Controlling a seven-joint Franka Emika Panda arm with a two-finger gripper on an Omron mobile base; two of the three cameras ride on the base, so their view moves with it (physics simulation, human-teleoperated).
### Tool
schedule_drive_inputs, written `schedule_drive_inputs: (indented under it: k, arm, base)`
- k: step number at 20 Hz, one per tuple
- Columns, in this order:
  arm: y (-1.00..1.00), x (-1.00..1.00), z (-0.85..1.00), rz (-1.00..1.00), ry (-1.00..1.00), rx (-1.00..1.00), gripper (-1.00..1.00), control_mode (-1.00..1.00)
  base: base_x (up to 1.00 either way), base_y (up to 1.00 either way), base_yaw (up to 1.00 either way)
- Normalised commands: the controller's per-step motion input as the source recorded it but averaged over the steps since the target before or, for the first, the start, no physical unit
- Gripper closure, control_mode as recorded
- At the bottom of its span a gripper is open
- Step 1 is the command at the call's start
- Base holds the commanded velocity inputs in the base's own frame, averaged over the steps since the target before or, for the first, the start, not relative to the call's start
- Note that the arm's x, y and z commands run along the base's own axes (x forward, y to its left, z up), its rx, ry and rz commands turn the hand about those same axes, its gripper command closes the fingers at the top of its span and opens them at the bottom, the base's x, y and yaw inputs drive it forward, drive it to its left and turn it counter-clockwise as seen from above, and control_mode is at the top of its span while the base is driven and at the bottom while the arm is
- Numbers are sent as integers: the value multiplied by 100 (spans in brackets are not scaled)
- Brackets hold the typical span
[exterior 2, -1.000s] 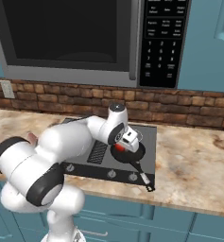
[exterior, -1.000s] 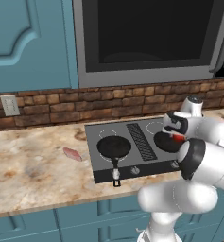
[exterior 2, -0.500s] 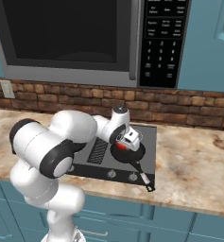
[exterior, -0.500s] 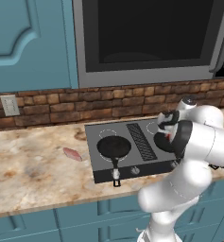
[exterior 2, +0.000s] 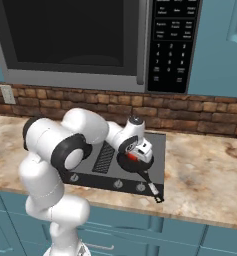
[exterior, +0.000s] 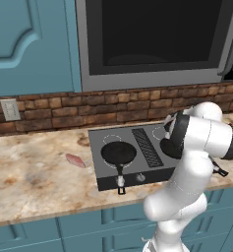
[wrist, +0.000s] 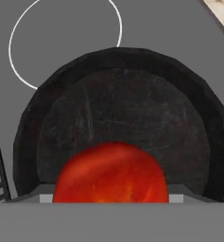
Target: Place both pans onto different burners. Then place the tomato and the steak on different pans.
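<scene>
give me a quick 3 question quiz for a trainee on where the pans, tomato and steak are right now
1. True or false: the steak already lies in a pan.
2. Which pan holds the tomato? A) the left pan B) the right pan C) neither
3. Fill in: the steak lies on the ______, left of the cooktop.

Key:
1. False. It lies outside both pans.
2. C. The hand view shows the tomato between the gripper's fingers, over the right pan; the left pan is empty.
3. Counter.
</scene>
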Motion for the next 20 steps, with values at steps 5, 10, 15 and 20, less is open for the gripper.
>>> schedule_drive_inputs:
  k: [5, 10, 15, 20]
  arm:
    - [-3, 14, -29, 0, 0, 0, 100, -100]
    - [0, 16, -23, 0, 0, 0, 100, -100]
    - [0, 8, -11, 0, 0, 0, 100, -100]
    - [0, 0, 0, 0, 0, 0, -100, -100]
  base:
    - [0, 0, 0]
    - [0, 0, 0]
    - [0, 0, 0]
    - [0, 0, 0]
